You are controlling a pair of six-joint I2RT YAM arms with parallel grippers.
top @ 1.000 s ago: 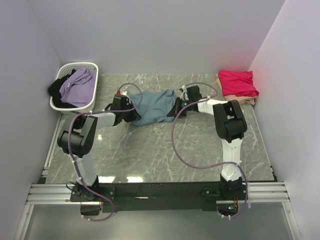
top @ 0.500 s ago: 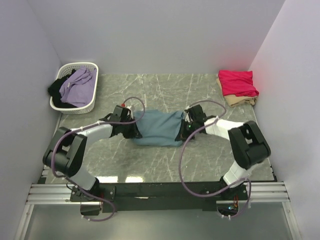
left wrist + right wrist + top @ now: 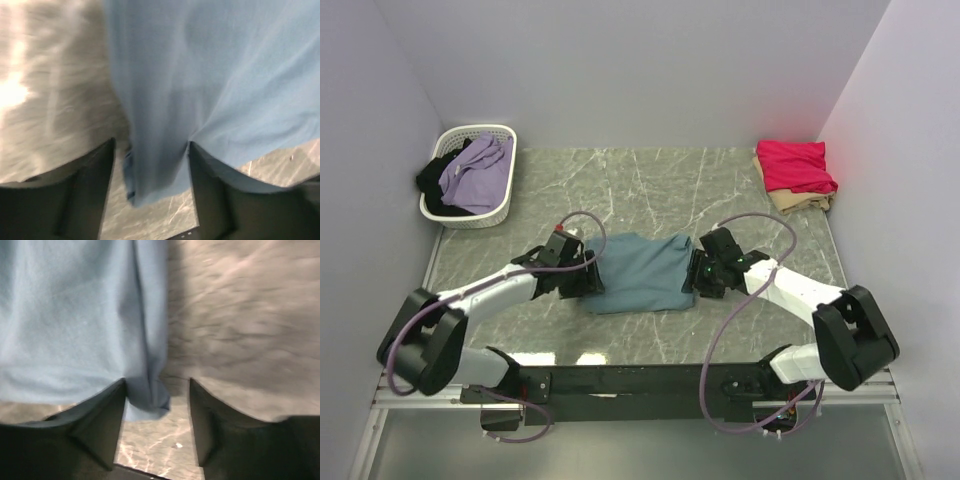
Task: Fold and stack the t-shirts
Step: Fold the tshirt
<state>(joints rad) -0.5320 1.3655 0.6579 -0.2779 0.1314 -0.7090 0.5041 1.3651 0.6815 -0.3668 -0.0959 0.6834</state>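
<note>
Three t-shirts on marble table (image 3: 520,310). Teal-blue shirt (image 3: 642,272): folded, centre, flanked by both arms. Crimson shirt (image 3: 795,165): stacked on beige shirt (image 3: 802,203), far right corner. Left gripper (image 3: 151,145), right gripper (image 3: 157,385): jaws parted, gripping nothing, teal edge loose between each pair. White basket (image 3: 485,129): far left, holding purple garment (image 3: 475,172) and black garment (image 3: 430,180), touching.

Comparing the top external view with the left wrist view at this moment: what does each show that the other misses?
Only top external: the white basket of clothes at far left, the crimson-pink t-shirt lying on the beige t-shirt in the far right corner, and the right gripper at the right end of the teal-blue t-shirt.
Only left wrist: the left gripper close up, jaws apart, with the cloth's edge loose between them.
Both: the teal-blue t-shirt on the marble table.
</note>
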